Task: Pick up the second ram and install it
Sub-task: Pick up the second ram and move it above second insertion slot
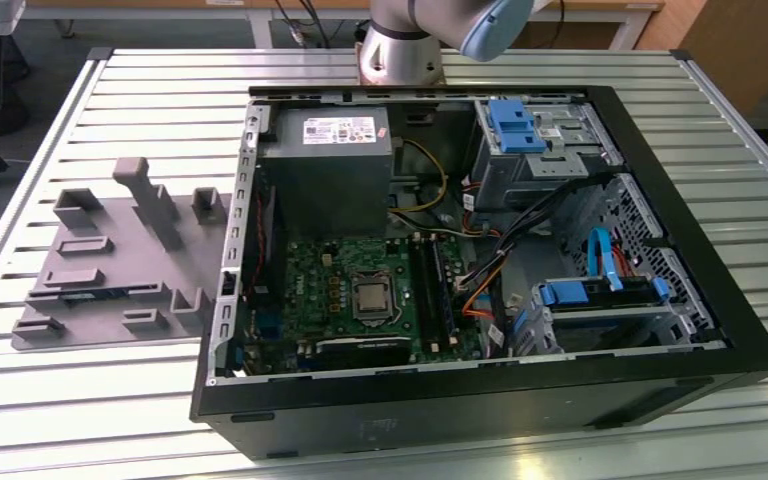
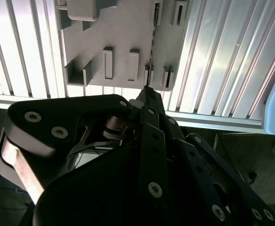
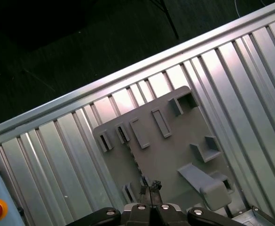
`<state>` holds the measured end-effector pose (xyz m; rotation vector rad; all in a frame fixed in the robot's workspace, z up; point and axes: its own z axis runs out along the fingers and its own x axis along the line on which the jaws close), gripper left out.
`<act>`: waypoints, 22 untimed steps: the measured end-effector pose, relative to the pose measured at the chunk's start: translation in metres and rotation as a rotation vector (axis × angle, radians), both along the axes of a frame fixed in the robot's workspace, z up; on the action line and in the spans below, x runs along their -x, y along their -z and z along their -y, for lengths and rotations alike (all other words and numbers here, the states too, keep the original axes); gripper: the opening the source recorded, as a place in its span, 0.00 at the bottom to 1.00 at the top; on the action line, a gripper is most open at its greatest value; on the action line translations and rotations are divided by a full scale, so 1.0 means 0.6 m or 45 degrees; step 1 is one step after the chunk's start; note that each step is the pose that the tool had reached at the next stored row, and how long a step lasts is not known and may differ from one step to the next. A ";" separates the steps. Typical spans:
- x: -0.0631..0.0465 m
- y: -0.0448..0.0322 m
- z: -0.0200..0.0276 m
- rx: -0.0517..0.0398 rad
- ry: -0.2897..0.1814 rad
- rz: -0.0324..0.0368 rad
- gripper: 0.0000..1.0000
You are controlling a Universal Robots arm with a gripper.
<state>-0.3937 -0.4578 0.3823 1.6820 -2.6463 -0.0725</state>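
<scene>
**STATUS: SECOND RAM NOT YET PICKED UP, INSTALLATION NOT STARTED**

1. Pincer state. In the second wrist view the pincer (image 2: 146, 94) has its fingertips pressed together, and I see nothing pinched between them. The first wrist view shows the same closed tips (image 3: 149, 184).

2. Location of the part. The second ram (image 2: 152, 42) stands on edge in the grey fixture plate (image 2: 128, 28), seated in narrow holders at its two ends. It lies below and beyond the pincer tips and apart from them. Its long edge runs nearly in line with the closed tips in both wrist views (image 3: 134, 160). In the exterior view it shows as a thin dark strip (image 1: 91, 294) on the plate (image 1: 117, 265).

3. Location of the destination. The open computer case (image 1: 491, 92) sits beside the fixture plate on the slatted table (image 1: 117, 400), off to one side of the pincer. The long black memory slots (image 1: 431, 285) run along the motherboard (image 1: 344, 270). I cannot tell whether any slot is already populated.

4. Progress assessment.
   - Done: the pincer hangs over the fixture plate, roughly lined up with the stick.
   - Not done: grasping the stick, lifting it out of its holders, carrying it to the case and seating it in a slot.

I judge the task to be at its opening stage.
</scene>
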 end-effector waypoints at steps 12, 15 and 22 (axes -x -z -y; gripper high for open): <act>0.000 0.002 0.0000 0.000 -0.207 0.0000 0.11; 0.000 0.002 0.0000 0.000 -0.236 -0.0001 0.11; 0.000 0.003 0.0000 0.000 -0.275 0.0003 0.11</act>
